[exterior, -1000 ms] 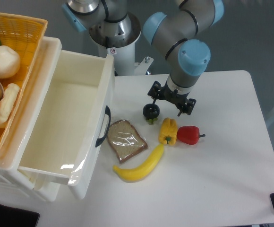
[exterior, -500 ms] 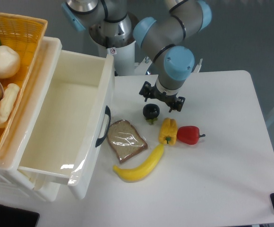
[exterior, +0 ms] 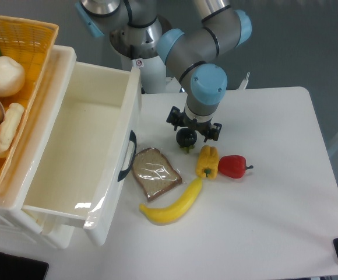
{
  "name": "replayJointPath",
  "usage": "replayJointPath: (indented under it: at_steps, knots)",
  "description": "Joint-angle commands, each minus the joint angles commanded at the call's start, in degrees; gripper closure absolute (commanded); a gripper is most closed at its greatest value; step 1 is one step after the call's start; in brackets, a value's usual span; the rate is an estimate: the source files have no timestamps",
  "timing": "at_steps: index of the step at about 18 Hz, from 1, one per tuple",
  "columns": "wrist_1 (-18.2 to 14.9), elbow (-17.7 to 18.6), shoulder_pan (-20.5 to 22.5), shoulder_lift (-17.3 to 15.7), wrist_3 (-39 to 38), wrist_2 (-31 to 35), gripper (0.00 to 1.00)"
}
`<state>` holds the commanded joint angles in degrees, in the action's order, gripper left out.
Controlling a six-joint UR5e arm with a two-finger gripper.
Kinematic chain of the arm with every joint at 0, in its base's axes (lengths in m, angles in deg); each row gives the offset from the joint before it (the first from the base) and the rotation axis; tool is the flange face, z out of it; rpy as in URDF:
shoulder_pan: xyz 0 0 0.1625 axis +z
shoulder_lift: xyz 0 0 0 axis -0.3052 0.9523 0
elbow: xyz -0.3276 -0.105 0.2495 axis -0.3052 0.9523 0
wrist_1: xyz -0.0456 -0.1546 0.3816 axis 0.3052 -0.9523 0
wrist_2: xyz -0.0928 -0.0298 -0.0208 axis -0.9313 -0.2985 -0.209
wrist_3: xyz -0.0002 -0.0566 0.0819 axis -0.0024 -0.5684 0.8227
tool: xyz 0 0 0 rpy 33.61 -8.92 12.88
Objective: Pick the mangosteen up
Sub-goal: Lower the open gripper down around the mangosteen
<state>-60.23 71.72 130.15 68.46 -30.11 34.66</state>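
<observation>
The mangosteen (exterior: pixel 186 139), a small round dark fruit with a bit of green at its lower edge, lies on the white table (exterior: pixel 274 192) just above the yellow pepper. My gripper (exterior: pixel 193 125) hangs right over its upper part, open, with one finger to the left and one to the right of the fruit. The wrist hides the top of the mangosteen. I cannot tell whether the fingers touch it.
A yellow bell pepper (exterior: pixel 207 161) and a red bell pepper (exterior: pixel 233 166) lie just below right of the mangosteen. A bread slice (exterior: pixel 155 173) and a banana (exterior: pixel 173 204) lie lower left. An open white drawer (exterior: pixel 81 151) and a food basket (exterior: pixel 11 87) stand at left.
The arm has swung left over the last second. The gripper went from right of the mangosteen to directly over it. The fruit has not moved.
</observation>
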Motion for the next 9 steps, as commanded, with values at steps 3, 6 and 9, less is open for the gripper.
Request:
replayJointPath:
  at_steps: [3, 6, 9]
  knots:
    - [0.1, -0.2, -0.3, 1.0, -1.2, 1.9, 0.0]
    - [0.1, -0.4, -1.7, 2.0, -2.2, 2.9, 0.0]
    - [0.0, -0.3, -1.7, 2.2, -2.2, 3.3, 0.0]
